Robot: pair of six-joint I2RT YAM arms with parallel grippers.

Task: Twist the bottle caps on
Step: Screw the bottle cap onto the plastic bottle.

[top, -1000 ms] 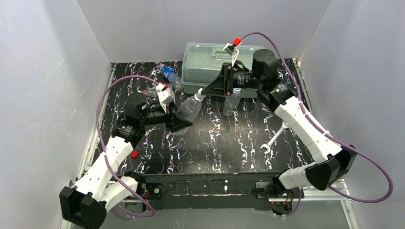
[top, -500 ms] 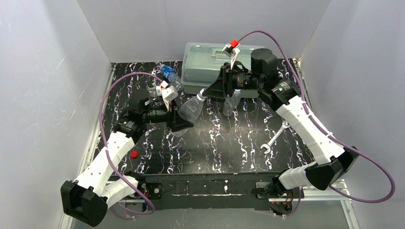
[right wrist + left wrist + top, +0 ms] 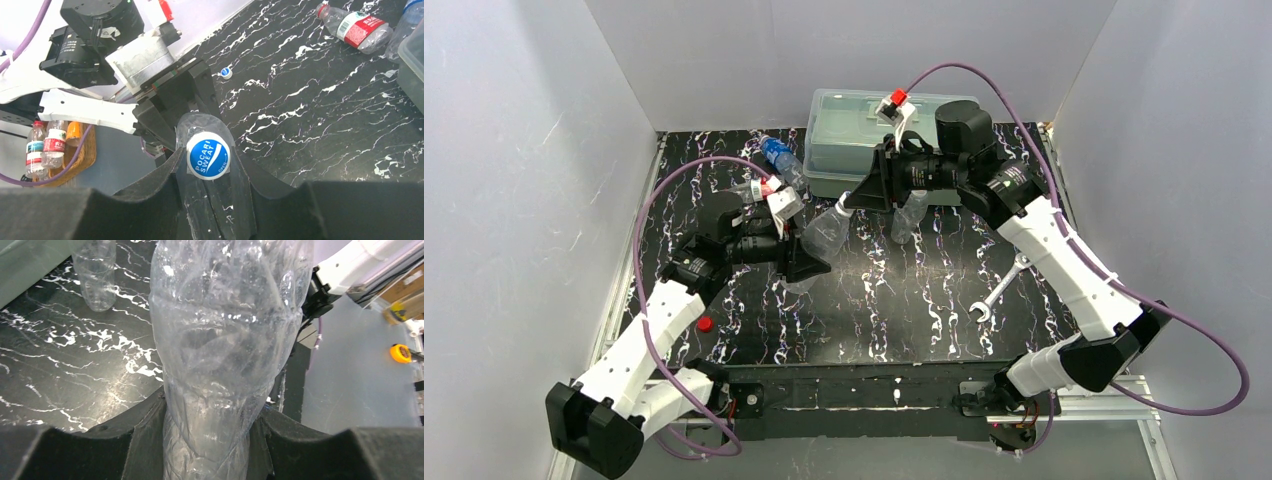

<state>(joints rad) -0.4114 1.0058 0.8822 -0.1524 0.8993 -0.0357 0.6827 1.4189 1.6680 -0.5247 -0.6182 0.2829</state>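
A plain clear bottle (image 3: 826,233) is held tilted above the table, its base squeezed in my shut left gripper (image 3: 807,262) (image 3: 207,440). Its crumpled body (image 3: 225,335) fills the left wrist view. My right gripper (image 3: 853,203) (image 3: 208,161) is shut on a blue and white cap (image 3: 208,155) that sits on this bottle's neck. A second plain bottle (image 3: 909,213) (image 3: 95,275) stands upright nearby. A red-label bottle (image 3: 356,27) and a blue-label bottle (image 3: 779,158) lie at the back left. A red cap (image 3: 706,323) and another blue and white cap (image 3: 226,73) rest loose on the table.
A large translucent lidded box (image 3: 859,135) stands at the back, right behind my right wrist. A silver wrench (image 3: 998,291) lies on the right of the black marbled table (image 3: 884,310). White walls close in three sides.
My right wrist has turned with the cap in its grip. The left gripper and bottle have barely moved.
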